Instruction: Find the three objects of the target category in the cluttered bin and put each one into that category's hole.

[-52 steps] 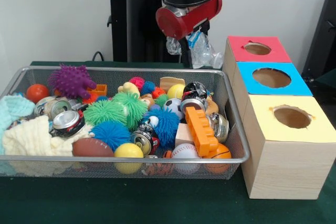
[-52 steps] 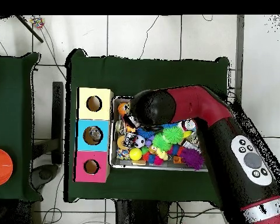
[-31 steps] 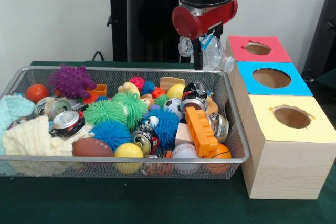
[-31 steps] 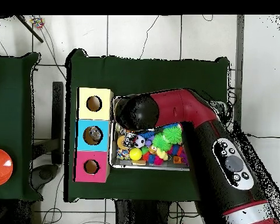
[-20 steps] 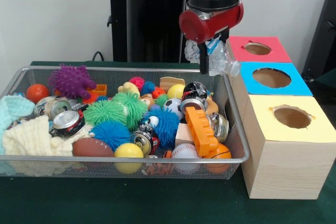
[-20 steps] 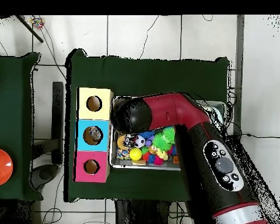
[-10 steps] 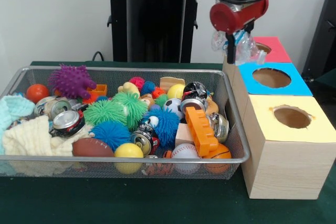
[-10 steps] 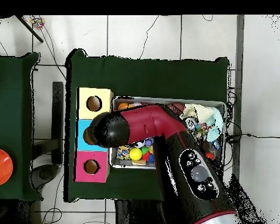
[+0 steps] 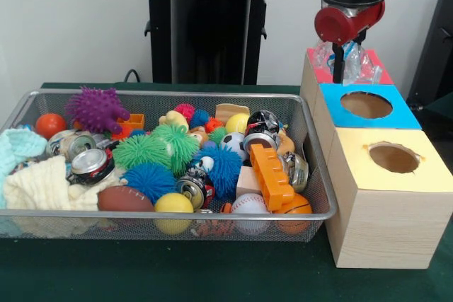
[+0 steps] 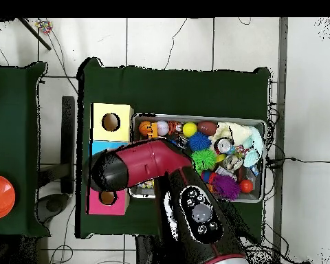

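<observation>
Crumpled clear plastic bottle [image 9: 348, 64]: clamped in the gripper [image 9: 342, 68] of the red and black arm [image 10: 154, 165], hanging over the blue-topped wooden box [image 9: 350, 70] in the row's middle. The arm reaches down vertically; half a second ago it hung nearer the wire-mesh basket. Silver wire-mesh basket [image 9: 177, 215]: spiky rubber balls, dented cans, cream cloth, unchanged, touching the yellow-topped wooden box [image 9: 396, 196].

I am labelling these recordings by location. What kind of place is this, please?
Probably a robotics lab. A red and black robot arm works at a green-covered table holding a wire-mesh bin of toys and three wooden sorting boxes; cables trail over the tiled floor.
</observation>
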`<act>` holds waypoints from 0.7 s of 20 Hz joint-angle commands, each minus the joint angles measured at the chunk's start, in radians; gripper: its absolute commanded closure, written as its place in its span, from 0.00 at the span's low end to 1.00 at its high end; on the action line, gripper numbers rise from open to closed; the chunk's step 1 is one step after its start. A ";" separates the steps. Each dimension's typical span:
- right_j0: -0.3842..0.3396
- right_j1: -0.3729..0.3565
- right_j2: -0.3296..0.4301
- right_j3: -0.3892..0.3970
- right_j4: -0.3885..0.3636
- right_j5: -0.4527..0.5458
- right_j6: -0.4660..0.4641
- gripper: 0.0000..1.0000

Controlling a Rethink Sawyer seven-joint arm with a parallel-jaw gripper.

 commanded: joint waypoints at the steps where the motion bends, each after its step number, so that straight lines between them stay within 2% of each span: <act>1: 0.039 0.056 -0.123 0.084 -0.002 -0.141 0.327 1.00; 6: 0.053 0.100 -0.147 0.085 0.016 -0.190 0.307 1.00; 14: 0.131 0.123 -0.190 0.083 0.063 -0.238 0.375 1.00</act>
